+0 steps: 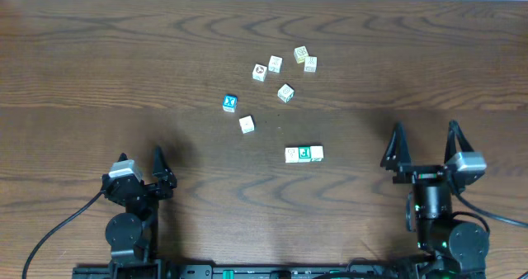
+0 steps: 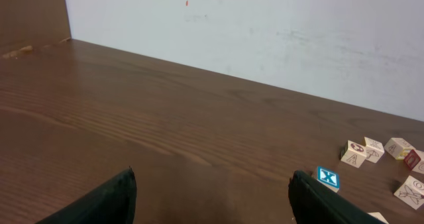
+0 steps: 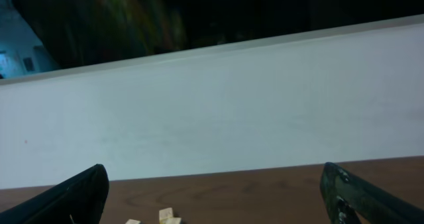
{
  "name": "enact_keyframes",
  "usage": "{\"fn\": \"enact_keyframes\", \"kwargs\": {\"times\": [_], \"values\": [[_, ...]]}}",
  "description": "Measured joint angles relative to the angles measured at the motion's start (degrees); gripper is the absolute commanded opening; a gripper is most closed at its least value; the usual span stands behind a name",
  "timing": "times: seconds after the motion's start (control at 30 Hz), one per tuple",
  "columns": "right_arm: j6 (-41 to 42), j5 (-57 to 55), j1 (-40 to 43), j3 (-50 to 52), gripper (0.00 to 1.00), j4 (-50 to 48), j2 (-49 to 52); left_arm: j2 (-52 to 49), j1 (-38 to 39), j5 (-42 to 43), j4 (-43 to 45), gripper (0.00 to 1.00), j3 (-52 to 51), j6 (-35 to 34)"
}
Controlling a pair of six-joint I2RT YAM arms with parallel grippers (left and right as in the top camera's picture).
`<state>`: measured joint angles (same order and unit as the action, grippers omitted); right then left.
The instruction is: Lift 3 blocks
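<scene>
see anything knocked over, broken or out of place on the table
Nothing stands out. Three blocks sit touching in a neat row; the other blocks, including a blue block, lie loosely scattered beyond them, some turned at angles. No damage shows. The left gripper and right gripper are open, clear of the blocks.

Likely robot lab: wood-grain table (image 1: 99, 64), plain white wall (image 2: 265, 32), arms (image 1: 128, 209) mounted at edge.
</scene>
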<state>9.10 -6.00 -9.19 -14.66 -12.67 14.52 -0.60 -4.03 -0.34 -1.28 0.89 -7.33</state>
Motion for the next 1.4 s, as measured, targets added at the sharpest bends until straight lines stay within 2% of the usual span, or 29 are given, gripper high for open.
{"fn": "enact_keyframes", "kwargs": {"times": [0.37, 0.5, 0.8, 1.4], "values": [[0.55, 1.53, 4.11, 12.74, 0.99, -0.15, -13.35, 0.0, 0.0, 0.0, 0.0, 0.74, 0.0, 0.0], [0.44, 2.01, 5.25, 13.66, 0.99, 2.01, -13.79, 0.0, 0.0, 0.0, 0.0, 0.74, 0.0, 0.0], [-2.36, 2.19, 6.12, 14.23, 0.99, 16.22, -13.84, 0.0, 0.0, 0.0, -0.02, 0.74, 0.0, 0.0], [-4.17, 3.08, 7.58, 14.25, 0.99, 16.59, -13.86, 0.0, 0.0, 0.0, 0.0, 0.74, 0.0, -0.02]]}}
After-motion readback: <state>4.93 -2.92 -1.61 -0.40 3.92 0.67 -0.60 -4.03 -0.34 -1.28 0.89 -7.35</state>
